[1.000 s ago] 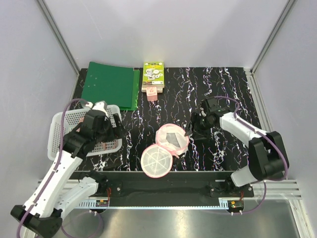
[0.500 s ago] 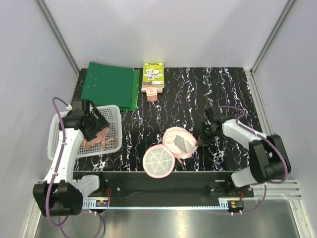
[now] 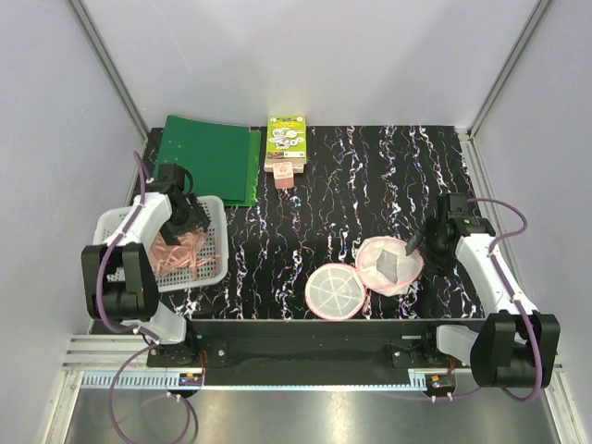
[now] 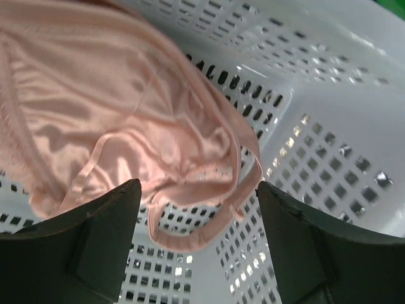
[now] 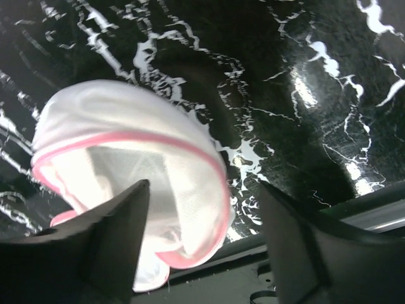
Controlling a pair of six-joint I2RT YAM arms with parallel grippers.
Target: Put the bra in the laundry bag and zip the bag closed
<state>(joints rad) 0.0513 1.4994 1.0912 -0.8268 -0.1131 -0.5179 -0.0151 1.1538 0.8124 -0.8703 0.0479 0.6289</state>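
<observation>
The salmon-pink bra lies crumpled in the white lattice basket at the left. My left gripper is open just over it. In the left wrist view the bra fills the upper left, and a strap loop hangs between my spread fingers. The laundry bag lies open near the front edge, its flat half to the left. My right gripper is open at the domed half's right rim. In the right wrist view the bag sits partly between the fingers.
A green folder lies at the back left. A small printed box with a pink tag in front of it sits at the back middle. The black marbled table ends at a metal rail along the front.
The laundry bag has slid right along the front edge with my right gripper. My left arm has swung back and left, and its gripper now sits over the bra in the basket.
</observation>
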